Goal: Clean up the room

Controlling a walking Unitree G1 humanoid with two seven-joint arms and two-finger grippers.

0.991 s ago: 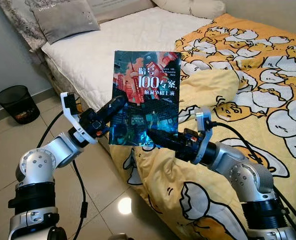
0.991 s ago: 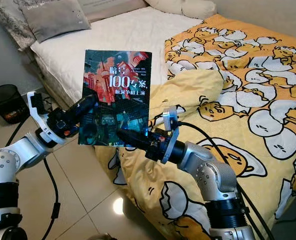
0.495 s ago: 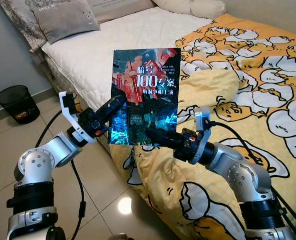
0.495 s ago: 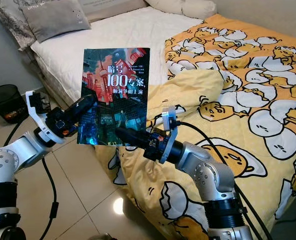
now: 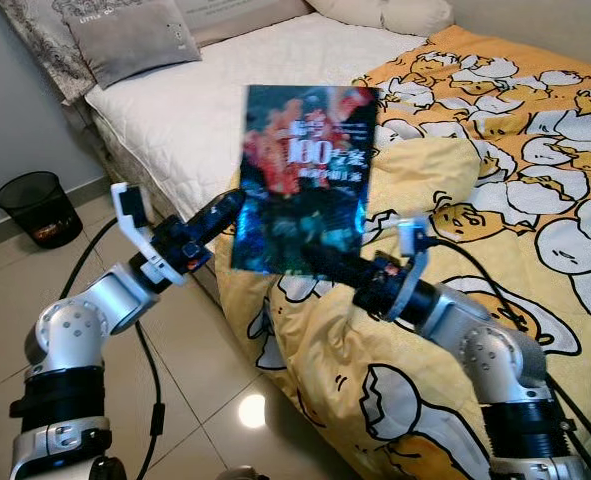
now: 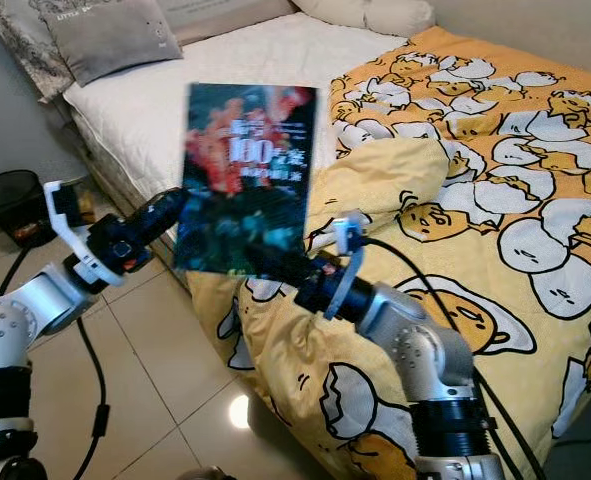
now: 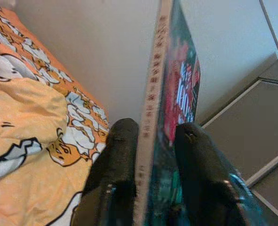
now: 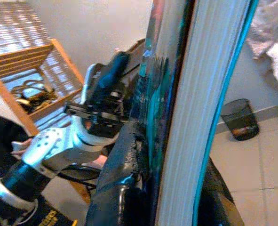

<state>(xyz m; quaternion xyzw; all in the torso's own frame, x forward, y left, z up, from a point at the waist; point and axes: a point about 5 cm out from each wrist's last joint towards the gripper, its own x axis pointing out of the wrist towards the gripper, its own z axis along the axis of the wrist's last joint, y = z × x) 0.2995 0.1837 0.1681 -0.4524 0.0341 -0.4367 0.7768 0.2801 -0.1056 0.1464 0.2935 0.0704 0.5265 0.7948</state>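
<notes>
A book (image 5: 305, 180) with a dark teal and red cover stands upright in the air over the bed's near edge, blurred. My left gripper (image 5: 233, 205) is open at its lower left edge. My right gripper (image 5: 320, 262) is shut on its bottom edge from the right. In the left wrist view the two black fingers (image 7: 122, 155) stand open on either side of the book's spine. The right wrist view has the black fingers (image 8: 124, 155) clamped on either side of the book (image 8: 209, 84) and its white page block.
A yellow blanket (image 5: 495, 150) with egg prints covers the bed's right side. The white mattress (image 5: 205, 90) and a grey pillow (image 5: 135, 40) lie at the back left. A black waste bin (image 5: 37, 207) stands on the tiled floor (image 5: 195, 370) at the left. A wooden rack (image 8: 40, 80) is behind.
The book, held by the right gripper only, has shifted to the right and slightly up, and now looks blurred. Only the right arm moved with it.
</notes>
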